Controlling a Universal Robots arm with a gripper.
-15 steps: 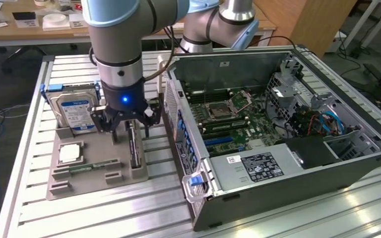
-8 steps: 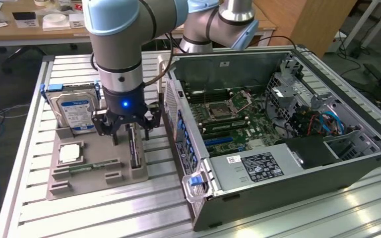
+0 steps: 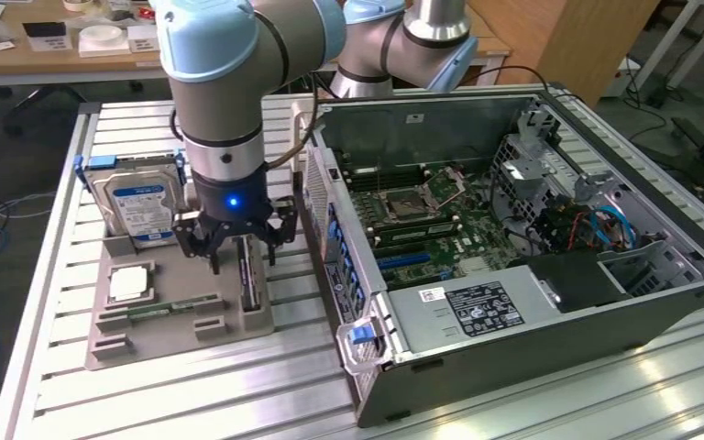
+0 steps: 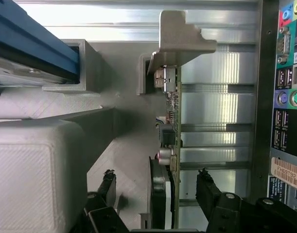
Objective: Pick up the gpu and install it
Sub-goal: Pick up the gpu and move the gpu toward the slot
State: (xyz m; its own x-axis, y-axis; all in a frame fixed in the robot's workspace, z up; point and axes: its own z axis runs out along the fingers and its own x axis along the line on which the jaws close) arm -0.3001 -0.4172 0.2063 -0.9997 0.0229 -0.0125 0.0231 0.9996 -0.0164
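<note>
Exterior view: the gpu (image 3: pixel 249 280) stands on edge in a slot of a grey holder (image 3: pixel 157 341) on the tabletop (image 3: pixel 47 275), which leaves both its faces free to grasp. The arm's fingers (image 3: pixel 214 255) hang spread just over its top edge. Beside it, the open computer case (image 3: pixel 645 302) lies with its board facing up.

Wrist view: the gpu (image 4: pixel 174 141) runs between the spread fingers (image 4: pixel 205 187), touching neither.

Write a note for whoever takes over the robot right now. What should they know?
The gripper is open, with its jaws on either side of the gpu and not touching it.
The gpu stands on edge in the grey holder, beside the open computer case.
Done: the gripper is lined up around the card.
Left: the gpu is not yet picked up and not yet installed.
</note>
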